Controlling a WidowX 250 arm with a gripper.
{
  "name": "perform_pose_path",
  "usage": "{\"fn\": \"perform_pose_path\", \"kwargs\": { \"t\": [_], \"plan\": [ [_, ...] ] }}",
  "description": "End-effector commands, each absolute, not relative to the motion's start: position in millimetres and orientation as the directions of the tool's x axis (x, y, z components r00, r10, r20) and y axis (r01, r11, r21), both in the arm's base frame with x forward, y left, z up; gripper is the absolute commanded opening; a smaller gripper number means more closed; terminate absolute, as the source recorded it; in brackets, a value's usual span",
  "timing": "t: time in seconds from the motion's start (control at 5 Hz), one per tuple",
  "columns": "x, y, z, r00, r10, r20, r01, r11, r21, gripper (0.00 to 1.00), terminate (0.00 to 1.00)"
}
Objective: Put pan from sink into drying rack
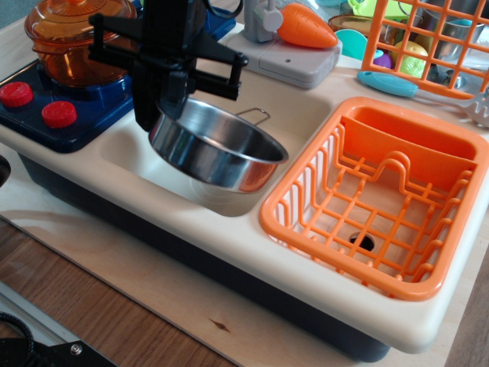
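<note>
My black gripper (159, 105) is shut on the left rim of the shiny steel pan (218, 149). The pan hangs tilted above the left part of the cream sink (134, 157), its right side lower, its thin wire handle (254, 115) pointing to the back right. The bright orange drying rack (382, 195) sits in the right part of the basin, to the right of the pan; nothing lies in it and a dark drain hole shows through its grid bottom.
An orange translucent lidded pot (72, 34) stands on the blue stove with two red knobs (34, 103) at the left. A grey faucet block with a toy carrot (306, 27) is behind the sink. An orange wire basket of toys (424, 38) stands at the back right.
</note>
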State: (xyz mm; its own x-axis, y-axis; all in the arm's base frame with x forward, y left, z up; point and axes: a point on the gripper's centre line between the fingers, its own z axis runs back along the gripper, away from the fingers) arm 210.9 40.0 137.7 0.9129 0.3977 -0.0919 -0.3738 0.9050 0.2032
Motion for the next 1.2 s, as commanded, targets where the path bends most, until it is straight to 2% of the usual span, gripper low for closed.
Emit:
{"fn": "perform_pose_path", "kwargs": {
  "t": [0.0,0.2,0.4,0.6,1.0],
  "plan": [
    [200.5,18.1,179.1,0.882,0.47,-0.046,-0.449,0.864,0.227,0.0,0.0],
    [183.7,-4.9,190.5,0.851,0.523,0.041,-0.52,0.83,0.201,0.0,0.0],
    [169.7,-40.7,185.7,0.768,0.602,0.22,-0.634,0.765,0.118,0.0,0.0],
    [172.2,-64.4,170.5,0.702,0.614,0.362,-0.666,0.746,0.026,0.0,0.0],
    [205.4,-75.6,149.6,0.652,0.57,0.5,-0.623,0.778,-0.075,0.0,0.0]
  ]
}}
